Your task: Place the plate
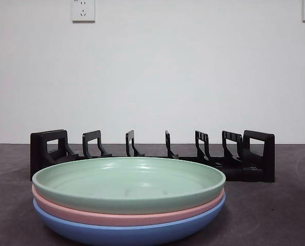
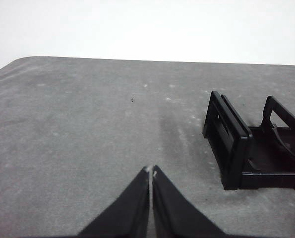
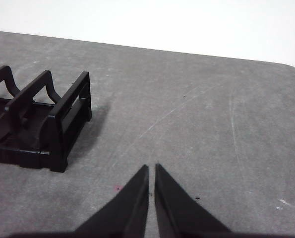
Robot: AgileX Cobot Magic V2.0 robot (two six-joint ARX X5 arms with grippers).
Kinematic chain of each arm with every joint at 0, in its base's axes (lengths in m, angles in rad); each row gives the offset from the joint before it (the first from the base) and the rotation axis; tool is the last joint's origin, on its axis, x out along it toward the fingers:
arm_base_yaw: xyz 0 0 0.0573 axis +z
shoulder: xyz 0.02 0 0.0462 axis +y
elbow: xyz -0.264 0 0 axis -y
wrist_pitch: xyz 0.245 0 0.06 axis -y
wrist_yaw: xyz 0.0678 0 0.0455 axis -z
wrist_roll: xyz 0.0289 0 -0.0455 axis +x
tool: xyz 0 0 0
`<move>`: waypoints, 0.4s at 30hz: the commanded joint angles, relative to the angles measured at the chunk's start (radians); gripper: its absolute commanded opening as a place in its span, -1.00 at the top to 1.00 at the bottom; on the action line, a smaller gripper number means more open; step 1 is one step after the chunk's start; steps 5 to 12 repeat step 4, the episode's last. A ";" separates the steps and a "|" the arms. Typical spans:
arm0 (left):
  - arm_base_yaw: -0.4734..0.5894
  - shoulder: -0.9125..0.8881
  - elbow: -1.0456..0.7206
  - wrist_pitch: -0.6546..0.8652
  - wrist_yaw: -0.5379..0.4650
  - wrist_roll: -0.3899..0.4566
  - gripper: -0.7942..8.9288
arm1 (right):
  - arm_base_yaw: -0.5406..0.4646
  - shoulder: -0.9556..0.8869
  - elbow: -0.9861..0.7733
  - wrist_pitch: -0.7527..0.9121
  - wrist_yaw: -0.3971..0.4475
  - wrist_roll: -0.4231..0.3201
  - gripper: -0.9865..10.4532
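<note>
In the front view we see three plates stacked on the dark grey tabletop [image 1: 275,215], close to the camera: a green plate [image 1: 129,182] on top, a pink plate [image 1: 126,215] nested under it, and a blue plate [image 1: 129,231] at the bottom, touching the tabletop. Just behind the stack stands a black dish rack [image 1: 152,154] with upright dividers, its slots holding nothing, and a white wall [image 1: 152,77] with two sockets rises beyond it. Neither arm appears in this view. In the left wrist view we find the left pincer [image 2: 151,171] hanging over bare tabletop with its two black jaws pressed together, pinching nothing; one end of the rack lies off to its side, well apart. In the right wrist view the right pincer [image 3: 152,167] likewise hovers over bare tabletop, its jaws nearly together with only a thin sliver between them, so we take it as pressed together, though the sliver leaves slight doubt; the rack's other end sits apart from it. No plate shows in either wrist view.
</note>
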 commanded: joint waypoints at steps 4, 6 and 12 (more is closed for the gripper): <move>0.002 -0.001 -0.019 0.011 0.004 -0.006 0.82 | -0.001 -0.002 -0.004 0.005 0.004 0.010 0.79; 0.002 -0.001 -0.019 0.011 0.004 -0.006 0.82 | -0.001 -0.002 -0.004 0.005 0.004 0.010 0.79; 0.002 -0.001 -0.019 0.011 0.004 -0.006 0.82 | -0.001 -0.002 -0.004 0.005 0.004 0.010 0.79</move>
